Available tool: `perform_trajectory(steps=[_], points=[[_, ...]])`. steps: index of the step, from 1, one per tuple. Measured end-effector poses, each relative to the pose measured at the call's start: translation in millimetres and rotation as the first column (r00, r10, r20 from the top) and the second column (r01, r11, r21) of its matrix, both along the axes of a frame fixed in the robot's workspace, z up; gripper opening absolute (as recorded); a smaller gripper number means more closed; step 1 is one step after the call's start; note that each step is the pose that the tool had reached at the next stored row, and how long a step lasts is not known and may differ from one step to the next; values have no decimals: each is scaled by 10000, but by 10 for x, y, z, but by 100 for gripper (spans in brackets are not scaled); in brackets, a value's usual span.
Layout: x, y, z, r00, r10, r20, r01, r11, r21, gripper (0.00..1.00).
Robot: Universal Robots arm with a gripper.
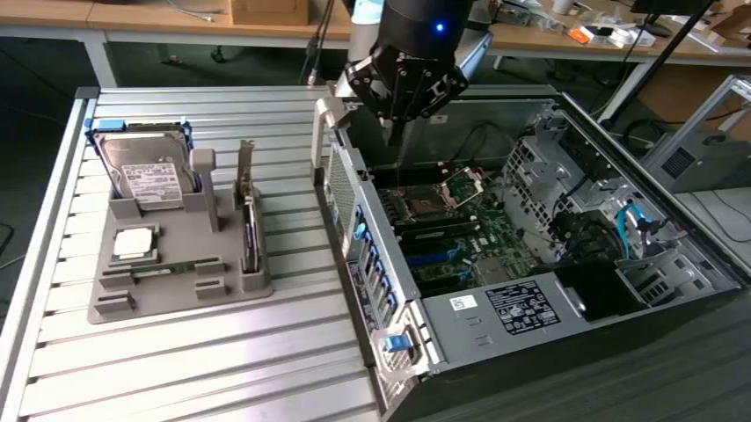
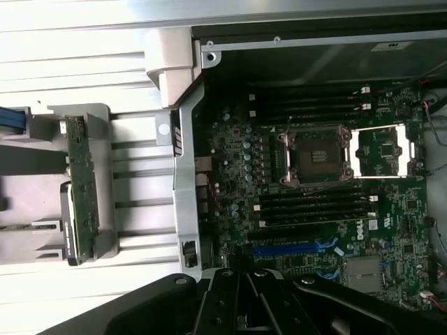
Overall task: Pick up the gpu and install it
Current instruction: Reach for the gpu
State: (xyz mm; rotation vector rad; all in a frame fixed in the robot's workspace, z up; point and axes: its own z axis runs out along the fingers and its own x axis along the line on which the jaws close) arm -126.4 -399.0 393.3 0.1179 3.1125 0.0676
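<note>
Grey plastic holder [image 1: 176, 294] on your table [image 1: 211, 369] carries four parts: one hard drive [image 1: 147, 171], one square chip [image 1: 133, 243], one memory stick [image 1: 164, 268] and one gpu [image 1: 251, 236] [image 2: 84, 188]. Your gpu stands on edge in the holder's slot nearest the case [image 1: 366, 230], one silver bracket [image 1: 245, 165] upright at its end, untouched. That single open case lies just beside the holder, on the exterior view's right. Your fingers [image 1: 391, 132] [image 2: 227, 300] hang over its motherboard [image 1: 458, 237], pressed together, pinching nothing, well apart from the gpu.

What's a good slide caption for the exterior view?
Shut gripper hovers over the open PC case while the gpu stands upright in the gray holder at the exterior view's left.
</note>
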Motion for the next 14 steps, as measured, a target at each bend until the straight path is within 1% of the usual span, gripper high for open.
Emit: perform_trajectory(steps=[6,14], points=[[-65,0,0,10000,-1,1,1,10000,0,11],[-113,0,0,10000,-1,0,1,10000,0,11]])
